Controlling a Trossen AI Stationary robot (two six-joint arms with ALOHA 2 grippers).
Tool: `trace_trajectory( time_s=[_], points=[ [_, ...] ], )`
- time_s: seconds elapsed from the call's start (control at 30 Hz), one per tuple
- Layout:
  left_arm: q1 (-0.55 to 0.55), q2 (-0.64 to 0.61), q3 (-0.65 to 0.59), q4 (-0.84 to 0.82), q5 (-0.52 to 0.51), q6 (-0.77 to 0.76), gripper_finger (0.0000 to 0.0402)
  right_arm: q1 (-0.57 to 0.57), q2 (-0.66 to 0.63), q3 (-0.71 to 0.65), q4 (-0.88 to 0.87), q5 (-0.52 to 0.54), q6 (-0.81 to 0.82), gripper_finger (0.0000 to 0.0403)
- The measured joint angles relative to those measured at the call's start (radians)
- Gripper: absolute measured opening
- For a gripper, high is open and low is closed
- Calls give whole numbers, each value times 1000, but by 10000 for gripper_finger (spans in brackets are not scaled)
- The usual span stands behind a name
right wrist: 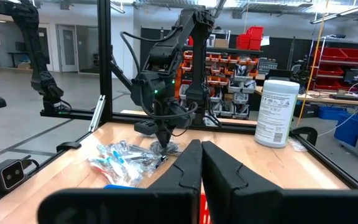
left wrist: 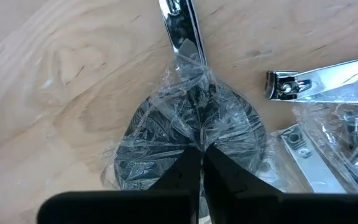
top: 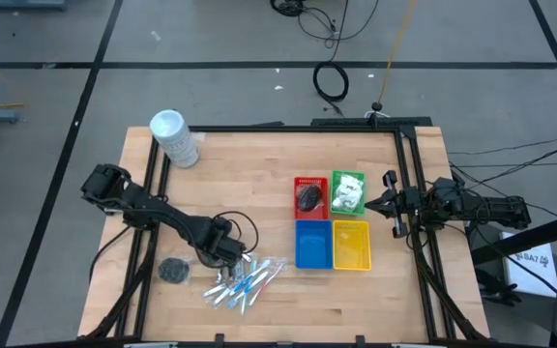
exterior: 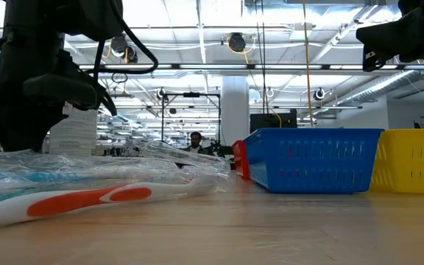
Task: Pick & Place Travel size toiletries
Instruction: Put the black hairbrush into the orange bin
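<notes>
The left gripper (top: 232, 253) is down on the wooden table (top: 259, 155), fingers (left wrist: 188, 174) pinched together on the crinkled clear wrap of a dark grey round bundle (left wrist: 191, 140), right at the far edge of the heap of clear-wrapped sticks (top: 245, 282). Using that heap as the marker: a second dark bundle (top: 173, 270) lies just beside it on the side away from the trays, loose on bare wood. Shiny metal nail clippers (left wrist: 322, 84) sit close around the held bundle, one touching its wrap. From table height an orange-and-white toothbrush (exterior: 72, 202) lies at the front of the heap in its plastic. Across a clear strip of wood from the heap stand the four trays, packed edge to edge in a square: red tray (top: 309, 196) with a dark bundle inside, green tray (top: 348, 191) holding white packets (top: 348, 198), blue tray (top: 312, 244) and yellow tray (top: 351, 245). The white tub (top: 173, 137) stands well away from the heap, up by the table's far corner, touching nothing. The right gripper (top: 390, 204) waits beyond the trays, over the table's black side rail, fingers (right wrist: 225, 171) clamped together on nothing. Between the heap and the tub the board is open wood; black frame rails run along both sides.
</notes>
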Motion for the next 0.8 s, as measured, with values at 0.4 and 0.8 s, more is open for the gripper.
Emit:
trace_trajectory(
  time_s=[0.4, 0.8],
  points=[
    [0, -75, 0, -4, -34, 12, 1, 0, 0, 0, 0, 0, 0, 0],
    [0, -202, 0, 0, -159, 60, 0, 0, 0, 0, 0, 3, 0, 0]
  ],
)
